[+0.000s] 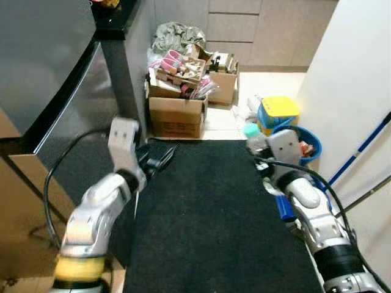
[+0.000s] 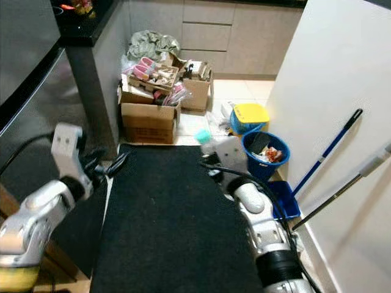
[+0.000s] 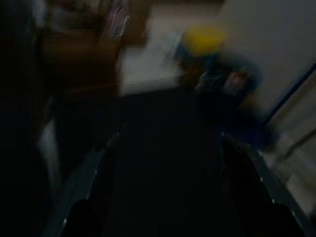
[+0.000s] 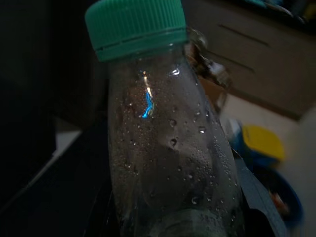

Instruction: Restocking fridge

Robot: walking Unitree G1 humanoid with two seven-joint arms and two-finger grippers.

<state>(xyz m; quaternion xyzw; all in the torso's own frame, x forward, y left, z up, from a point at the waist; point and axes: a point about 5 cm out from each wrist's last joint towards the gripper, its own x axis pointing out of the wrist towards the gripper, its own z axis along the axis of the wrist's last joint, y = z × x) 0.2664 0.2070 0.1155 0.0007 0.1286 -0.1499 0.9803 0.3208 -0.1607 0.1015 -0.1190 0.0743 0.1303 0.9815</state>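
Observation:
A clear plastic bottle (image 4: 163, 148) with a green cap (image 4: 133, 27) and beads of water inside stands upright in my right gripper (image 1: 259, 149), which is shut on its lower body. The cap (image 1: 252, 130) shows just above that wrist, at the right edge of the black mat. The steel fridge (image 1: 55, 91) stands at my left with its doors closed. My left gripper (image 1: 162, 157) is held out beside the fridge's lower door, open, with nothing between its fingers (image 3: 84, 182). The left wrist view is dark and blurred.
A black mat (image 1: 208, 220) covers the floor ahead. Full cardboard boxes (image 1: 177, 116) stand past it by the fridge corner. A blue bin (image 1: 305, 146), a yellow-lidded tub (image 1: 278, 110) and a blue mop handle (image 1: 360, 146) crowd the white wall on the right. Cabinets close the back.

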